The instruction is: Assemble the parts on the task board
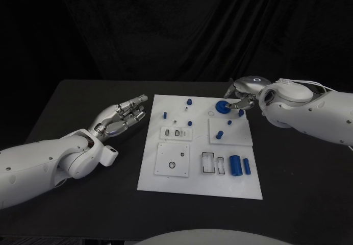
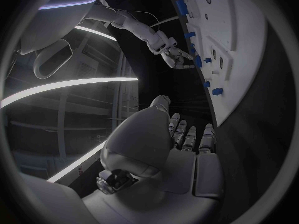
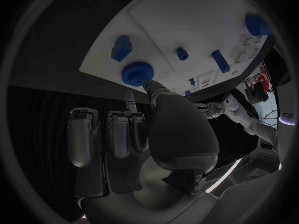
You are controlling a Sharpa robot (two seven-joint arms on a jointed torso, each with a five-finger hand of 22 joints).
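Fingers of the right hand (image 1: 241,98) are at a blue gear (image 1: 222,105) on the task board (image 1: 198,184); left hand (image 1: 121,117) lies released.

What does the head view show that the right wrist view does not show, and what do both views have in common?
Only the head view shows the near end of the task board, with two blue cylinders lying side by side there, and the left hand spread open over the black table beside the board. Only the right wrist view shows the right hand from behind, most of its fingers curled. Both show the blue gear at the board's far end, with a fingertip of the right hand at it.
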